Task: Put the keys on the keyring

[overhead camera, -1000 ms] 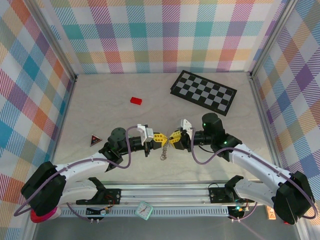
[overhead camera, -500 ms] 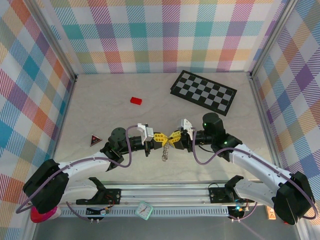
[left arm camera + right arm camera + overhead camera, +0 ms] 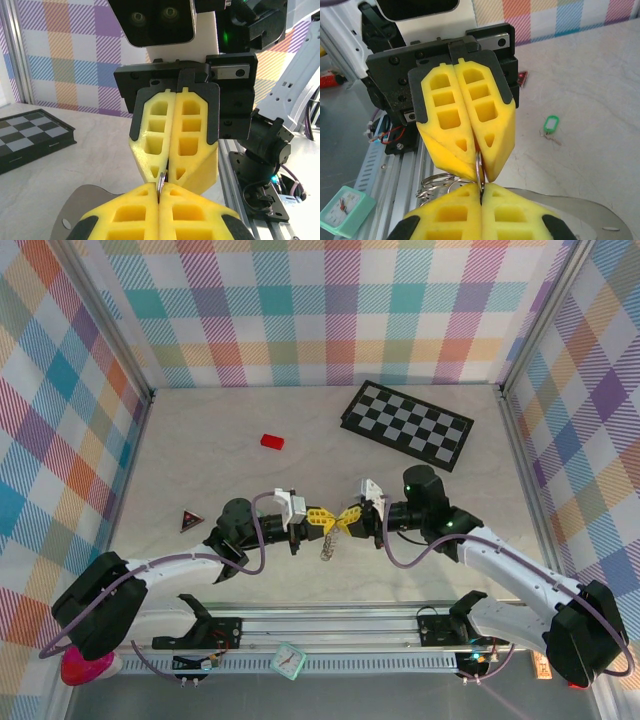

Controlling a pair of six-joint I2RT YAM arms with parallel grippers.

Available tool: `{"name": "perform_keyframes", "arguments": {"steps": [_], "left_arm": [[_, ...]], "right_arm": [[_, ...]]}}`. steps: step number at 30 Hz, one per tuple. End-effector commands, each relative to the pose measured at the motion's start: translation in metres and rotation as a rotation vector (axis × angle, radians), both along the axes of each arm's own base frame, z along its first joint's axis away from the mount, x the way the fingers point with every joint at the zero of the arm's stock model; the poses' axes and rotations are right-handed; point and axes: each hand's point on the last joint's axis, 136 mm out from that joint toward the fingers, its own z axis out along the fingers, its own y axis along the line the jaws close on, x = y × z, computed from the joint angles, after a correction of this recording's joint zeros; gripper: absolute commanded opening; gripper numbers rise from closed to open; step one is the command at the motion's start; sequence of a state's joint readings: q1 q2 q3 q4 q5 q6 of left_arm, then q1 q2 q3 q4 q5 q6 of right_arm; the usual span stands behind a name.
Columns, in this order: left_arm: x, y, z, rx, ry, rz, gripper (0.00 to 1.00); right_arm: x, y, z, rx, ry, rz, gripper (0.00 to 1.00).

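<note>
- Since a second ago the right gripper [image 3: 345, 520] has gone from slightly parted to fully clenched. Its yellow fingertips now meet those of the left gripper [image 3: 325, 521] almost tip to tip above the near middle of the table [image 3: 200, 440].
- The left gripper was already clamped and stays so. Both arms have barely shifted, and the left arm's lower link sits a little further in than before.
- The red block [image 3: 272, 441], the checkerboard [image 3: 407, 425] and the dark triangle [image 3: 190, 521] lie where they lay.
- The keyring [image 3: 326, 546] is pinched by both pincers at once — each is closed on its thin metal edge.
- In the wrist views the wire shows edge-on, a near-vertical sliver running from one pair of yellow tips into the other.
- In the top view the rest of the loop trails from the meeting point toward the near rail, so its long axis runs roughly front to back in that picture. It hangs free of the table, as before.
- The right wrist view shows further loops of it bunched low and to the left of the fingertips.
- The green key [image 3: 551, 123] lies flat on the table, well apart from the ring. Its coloured head is on the far side and its small metal part points down and to the right in that view.
</note>
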State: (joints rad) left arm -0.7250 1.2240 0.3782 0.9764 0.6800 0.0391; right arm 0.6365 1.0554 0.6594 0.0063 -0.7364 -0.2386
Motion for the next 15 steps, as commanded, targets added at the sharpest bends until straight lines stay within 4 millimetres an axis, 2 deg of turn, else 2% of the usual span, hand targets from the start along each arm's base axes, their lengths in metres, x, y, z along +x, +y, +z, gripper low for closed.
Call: {"name": "perform_keyframes", "arguments": {"steps": [1,9,15], "left_arm": [[0.006,0.001,-0.011,0.043,0.013,0.034,0.06],[0.003,0.001,-0.039,0.242,0.029,0.002,0.04],[-0.002,0.005,-0.050,0.384,0.027,-0.031,0.02]], "right_arm": [[-0.010,0.003,0.004,-0.044,-0.022,0.064,0.00],[-0.020,0.009,-0.009,-0.170,-0.063,0.132,0.00],[-0.022,0.013,0.001,-0.208,-0.093,0.163,0.00]]}}
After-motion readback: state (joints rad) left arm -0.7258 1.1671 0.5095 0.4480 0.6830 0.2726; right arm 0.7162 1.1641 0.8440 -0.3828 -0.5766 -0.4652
